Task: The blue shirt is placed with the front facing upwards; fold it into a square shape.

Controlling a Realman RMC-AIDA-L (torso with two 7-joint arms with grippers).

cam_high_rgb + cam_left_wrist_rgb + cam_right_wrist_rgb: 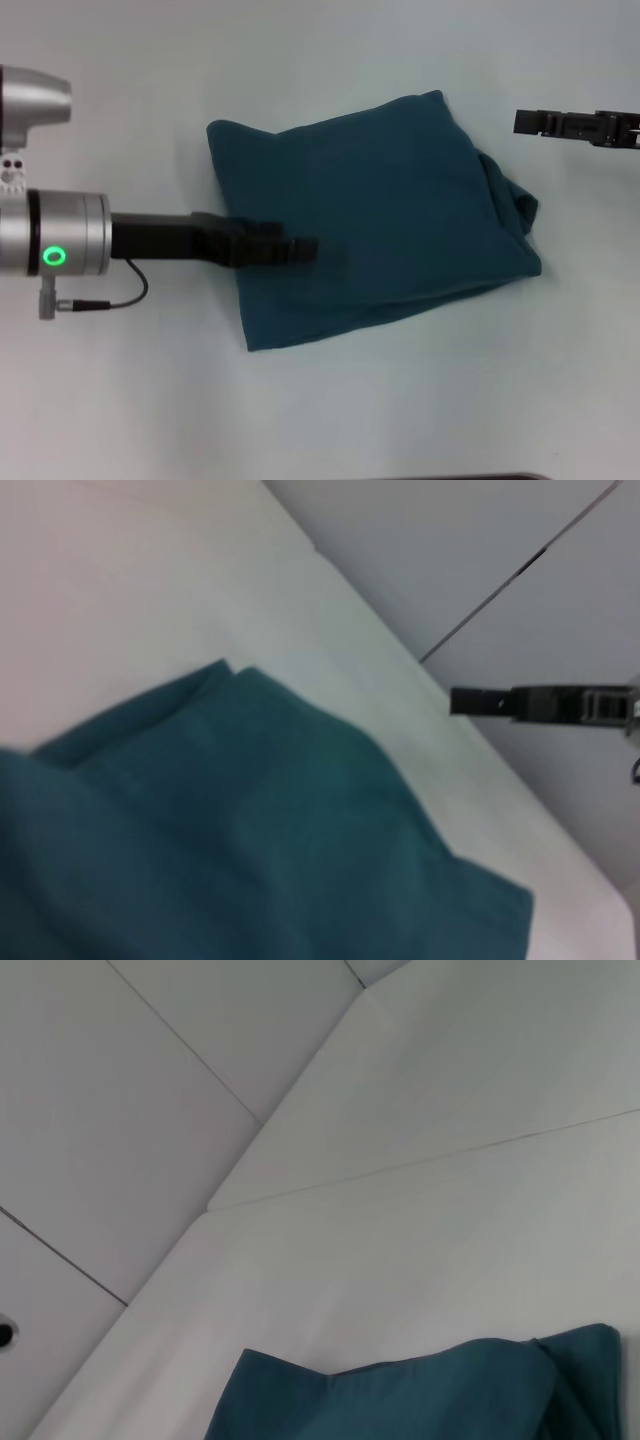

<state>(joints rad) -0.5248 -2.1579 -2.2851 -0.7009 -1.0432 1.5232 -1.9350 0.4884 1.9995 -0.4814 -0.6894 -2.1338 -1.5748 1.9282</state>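
Head: shirt [375, 215] lay mid-counter [120, 400], folded near-square; left gripper [300, 248] hovered over its left edge, probably to smooth it; jaws open.
Left wrist: right gripper [462, 701] sat apart, seemingly closed.
Right wrist: shirt's edge showed.

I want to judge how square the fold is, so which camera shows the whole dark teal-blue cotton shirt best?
The head view: the dark teal-blue cotton shirt lies there whole, folded to a rough square with cloth bunched at one side. The left wrist view shows only part of it, up close. The right wrist view catches just one edge and two corners.
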